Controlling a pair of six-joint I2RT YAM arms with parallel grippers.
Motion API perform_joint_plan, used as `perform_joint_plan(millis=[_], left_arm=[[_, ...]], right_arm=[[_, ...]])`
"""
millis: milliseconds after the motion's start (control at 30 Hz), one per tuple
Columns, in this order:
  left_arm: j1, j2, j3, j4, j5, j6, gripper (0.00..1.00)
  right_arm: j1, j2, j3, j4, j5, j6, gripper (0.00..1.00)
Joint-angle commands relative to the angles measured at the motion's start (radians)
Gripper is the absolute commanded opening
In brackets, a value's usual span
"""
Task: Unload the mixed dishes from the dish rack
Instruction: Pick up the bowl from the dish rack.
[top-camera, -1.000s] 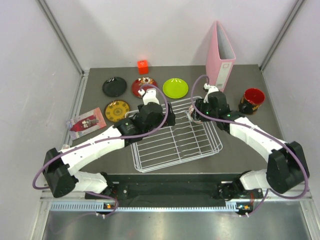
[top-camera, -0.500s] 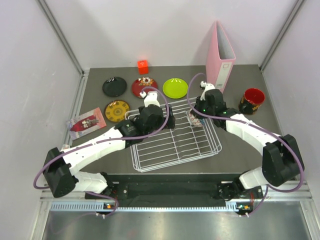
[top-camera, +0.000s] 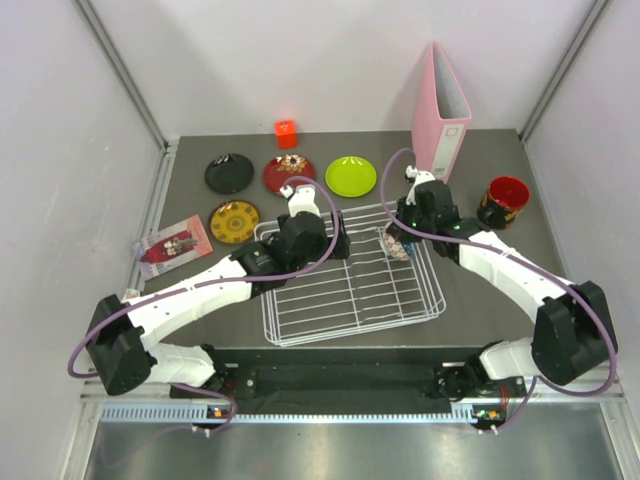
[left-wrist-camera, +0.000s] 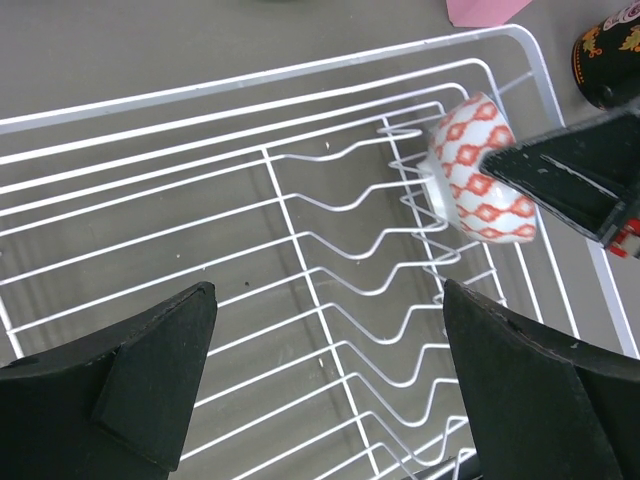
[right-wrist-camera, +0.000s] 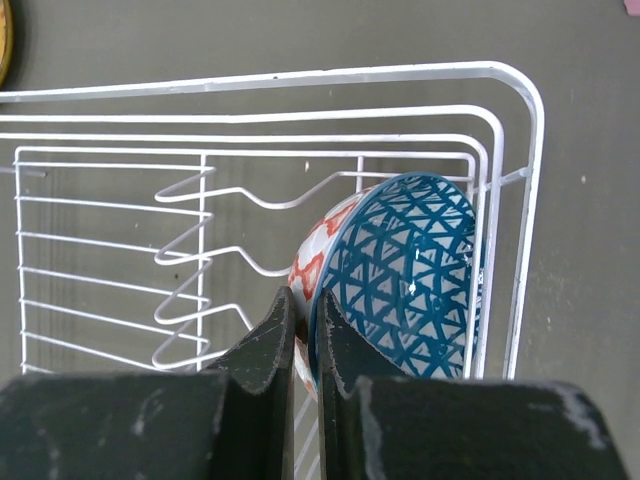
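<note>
The dish rack (top-camera: 345, 292) sits on the bench (top-camera: 200, 290) between the two arms, and the only dish in it is the bowl (top-camera: 393, 243). The bowl stands on edge among the upright dividers in the rack's far right corner, just beside the side wire. It is blue with a triangle pattern inside and white with orange-red diamonds outside.

The right arm (top-camera: 500, 265) reaches in from the right and its jaws are closed tight on the bowl's rim, with one finger (right-wrist-camera: 268, 345) on the outer wall and the other inside the bowl.

The left arm (top-camera: 200, 290) hovers over the far left part of the rack. Its jaws are spread wide and hold nothing, and bare wires show between the fingers (left-wrist-camera: 150, 370).

On the bench beyond the rack, a black plate (top-camera: 229, 173), a dark red plate (top-camera: 288, 174) and a lime green plate (top-camera: 351, 176) lie in a row. A gold plate (top-camera: 235, 221) lies nearer, just left of the rack. The red cup (top-camera: 502, 202) stands upright to the right, near a pink binder (top-camera: 441, 110). A small orange cube (top-camera: 286, 133) sits behind the plates, and a printed packet (top-camera: 173, 245) lies at the left edge
</note>
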Motion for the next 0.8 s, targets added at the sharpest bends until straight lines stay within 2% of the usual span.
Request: perform_joint_plan(millis=[0,267,567,667,767], left_arm=[[0.001,-0.024,-0.001,0.065,-0.012,0.022,0.99],[0.005,0.006,0.007,0.078,0.014,0.017,0.99],[0.005,0.061,0.002,0.075,0.033,0.013,0.99],[0.008,0.086,0.001,0.071,0.036,0.016,0.98],[0.011,0.123,-0.001,0.059,0.031,0.002,0.90]], right_arm=[[0.006,-0.127,0.098,0.008,0.024,-0.040,0.00],[0.006,-0.171,0.108,-0.025,0.035,-0.042,0.00],[0.008,-0.144,0.048,0.008,0.029,-0.031,0.00],[0.006,-0.138,0.029,0.021,0.026,-0.028,0.00],[0.008,-0.133,-0.003,0.044,0.031,-0.025,0.00]])
